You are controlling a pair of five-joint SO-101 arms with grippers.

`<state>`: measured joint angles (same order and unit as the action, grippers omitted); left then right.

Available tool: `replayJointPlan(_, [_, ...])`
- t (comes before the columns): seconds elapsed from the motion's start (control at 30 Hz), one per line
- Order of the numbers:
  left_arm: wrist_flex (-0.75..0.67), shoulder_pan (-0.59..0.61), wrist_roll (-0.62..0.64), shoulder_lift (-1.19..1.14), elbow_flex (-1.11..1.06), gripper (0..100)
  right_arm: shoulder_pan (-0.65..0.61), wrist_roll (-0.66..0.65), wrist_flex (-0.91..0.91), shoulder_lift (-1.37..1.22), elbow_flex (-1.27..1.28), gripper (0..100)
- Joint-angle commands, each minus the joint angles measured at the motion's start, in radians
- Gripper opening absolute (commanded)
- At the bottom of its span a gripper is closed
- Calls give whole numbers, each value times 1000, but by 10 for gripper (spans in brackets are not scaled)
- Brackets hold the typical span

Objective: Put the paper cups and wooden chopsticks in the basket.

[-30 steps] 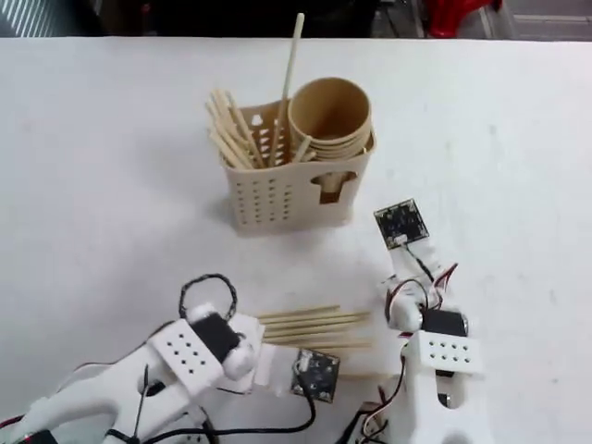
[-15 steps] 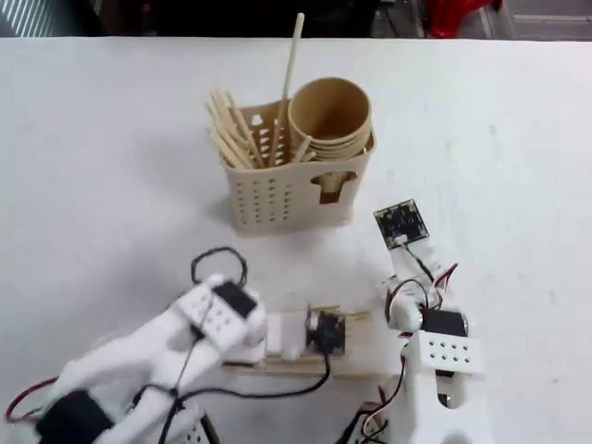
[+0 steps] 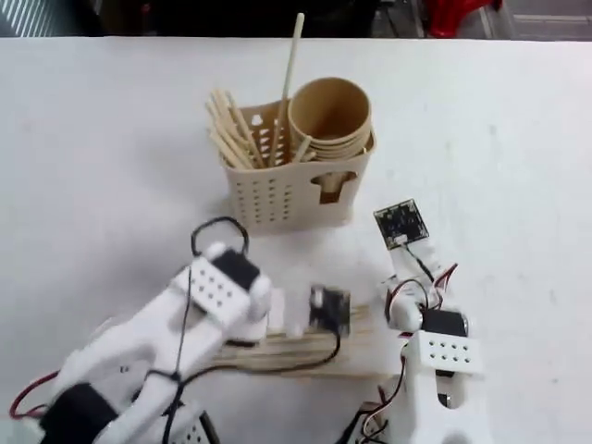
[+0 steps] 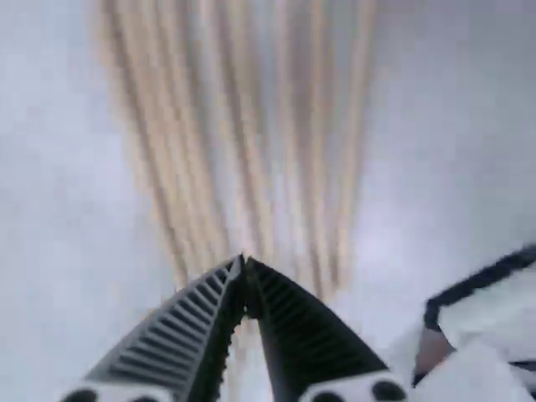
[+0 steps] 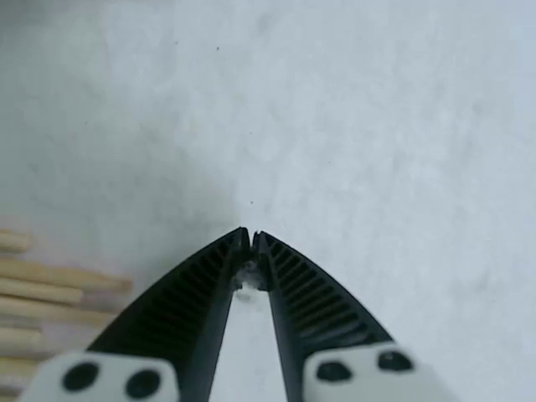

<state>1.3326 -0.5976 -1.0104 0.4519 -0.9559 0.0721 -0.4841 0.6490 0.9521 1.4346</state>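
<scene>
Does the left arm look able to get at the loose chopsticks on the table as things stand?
Probably yes. The left tool hangs right over the loose chopsticks lying on the table, with nothing between them. Its jaws are shut, though, so they would have to open first.

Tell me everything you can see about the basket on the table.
The basket is a cream, plastic-looking box with rows of small holes in its walls and a handle cutout on its near side. It stands upright on the white table. Wooden chopsticks lean in its left part, one rising tall near the middle, and stacked paper cups fill its right part.
</scene>
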Motion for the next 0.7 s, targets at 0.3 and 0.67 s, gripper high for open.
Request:
replayJointPlan(0.3, [28,-119,-180,76,-164,21,-4,-5,-19,18,-3,18])
replayJointPlan(0.67, [-130,-96,-92,-243,-18,21,-4,-5,-19,18,-3,18])
